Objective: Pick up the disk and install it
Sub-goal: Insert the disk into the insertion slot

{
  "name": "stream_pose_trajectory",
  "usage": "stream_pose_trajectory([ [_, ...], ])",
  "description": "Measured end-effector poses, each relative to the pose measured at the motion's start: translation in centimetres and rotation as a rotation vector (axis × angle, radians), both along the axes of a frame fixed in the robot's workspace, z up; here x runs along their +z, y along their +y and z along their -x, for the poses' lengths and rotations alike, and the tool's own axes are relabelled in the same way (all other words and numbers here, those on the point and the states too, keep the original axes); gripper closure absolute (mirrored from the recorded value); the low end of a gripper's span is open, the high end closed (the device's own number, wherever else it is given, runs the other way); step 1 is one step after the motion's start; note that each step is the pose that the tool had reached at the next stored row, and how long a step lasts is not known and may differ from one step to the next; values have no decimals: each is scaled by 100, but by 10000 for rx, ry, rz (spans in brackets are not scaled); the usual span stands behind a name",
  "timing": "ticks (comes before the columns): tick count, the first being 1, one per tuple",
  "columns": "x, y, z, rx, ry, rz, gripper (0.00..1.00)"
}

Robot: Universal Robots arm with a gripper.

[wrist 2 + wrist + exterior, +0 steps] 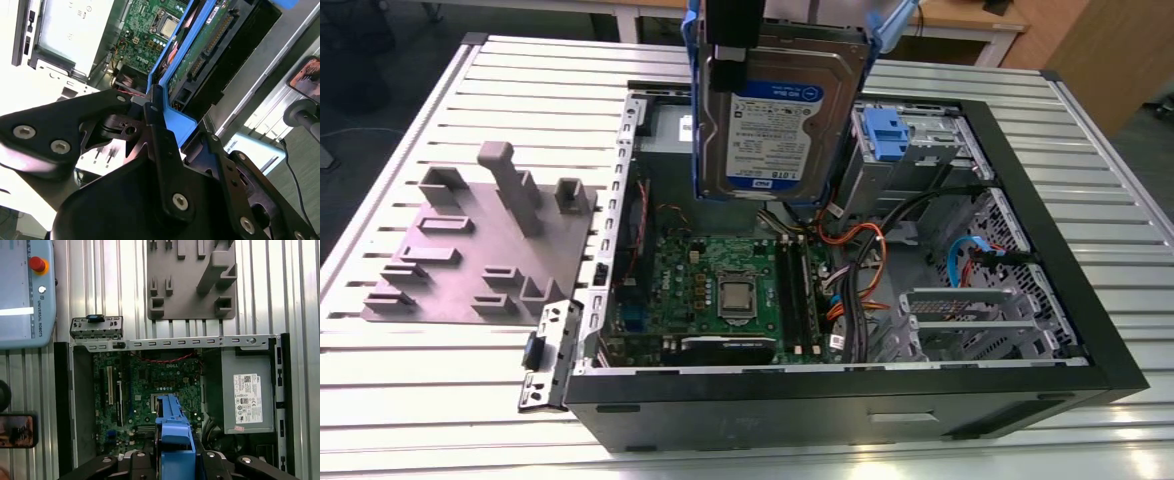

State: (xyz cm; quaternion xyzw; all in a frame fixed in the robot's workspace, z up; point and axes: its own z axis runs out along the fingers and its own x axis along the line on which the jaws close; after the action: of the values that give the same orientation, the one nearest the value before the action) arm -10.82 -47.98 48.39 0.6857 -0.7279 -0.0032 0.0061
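Pick is done, install is not. The disk is off the worktop and hangs on edge above the open case, label side facing the exterior camera, its lower end just above the case's open top, over the far end of the motherboard. Nothing of it touches the case as far as I can tell. It is not seated in any bay. The drive cage with the small blue latch sits inside the case just beside the hanging disk, with no drive in it that I can see. So my read is roughly halfway: grasp and lift complete, whole insertion outstanding. The hand is pinched on the disk at its upper end, fingers closed onto the blue bracket that frames the drive. In the second wrist view one black finger lies flat against the bracket edge, with the drive's circuit-board side running away from the grip towards the case. The first wrist view looks straight down the bracket into the case, board below and the grey box with the white sticker in a case corner. The grey fixture plate lies on the worktop outside the case, with no drive on it.
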Motion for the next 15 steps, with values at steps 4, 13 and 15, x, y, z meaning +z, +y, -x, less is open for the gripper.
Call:
stream_pose_trajectory([
  [4,0,-36,0,0,0,0,64],
  [13,-1,-111,0,0,0,1,64],
  [15,-1,-127,0,1,0,0,64],
])
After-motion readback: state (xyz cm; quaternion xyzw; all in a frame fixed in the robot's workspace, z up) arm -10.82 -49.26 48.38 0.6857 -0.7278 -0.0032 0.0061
